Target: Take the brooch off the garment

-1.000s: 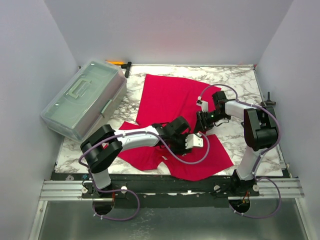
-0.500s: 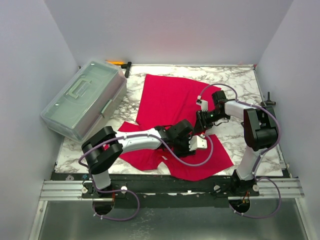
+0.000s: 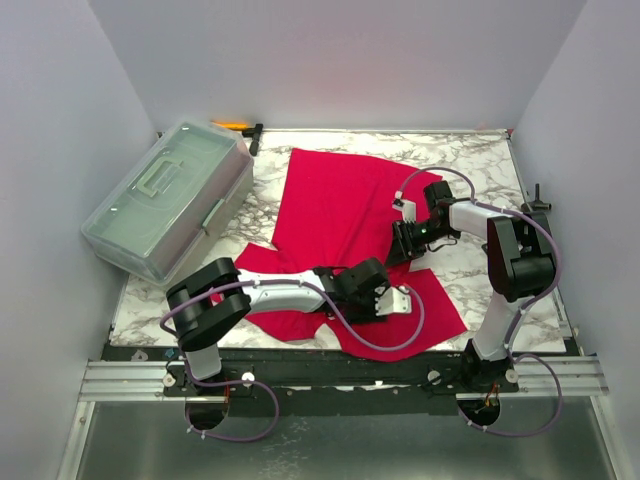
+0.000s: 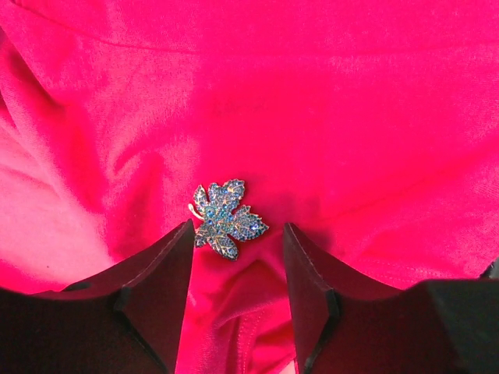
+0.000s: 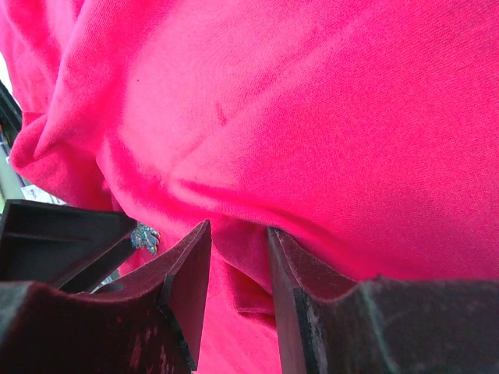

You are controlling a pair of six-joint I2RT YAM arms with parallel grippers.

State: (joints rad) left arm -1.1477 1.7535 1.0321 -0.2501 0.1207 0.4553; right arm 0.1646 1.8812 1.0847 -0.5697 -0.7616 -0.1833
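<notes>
While the right gripper (image 5: 238,241) stands part open at a shirt (image 3: 335,200) fold, my left gripper (image 4: 238,238) is spread, brooch (image 4: 226,219) between its tips toward 11 o'clock. I'd nudge left, then close on metal only.

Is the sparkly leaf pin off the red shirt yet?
Not yet. Done: the right fingers are at a fold of the shirt, not gripping the cloth. In hand: the left fingers stand open with the brooch at their tips, still on the shirt. Left: close on it and pull it free.
</notes>
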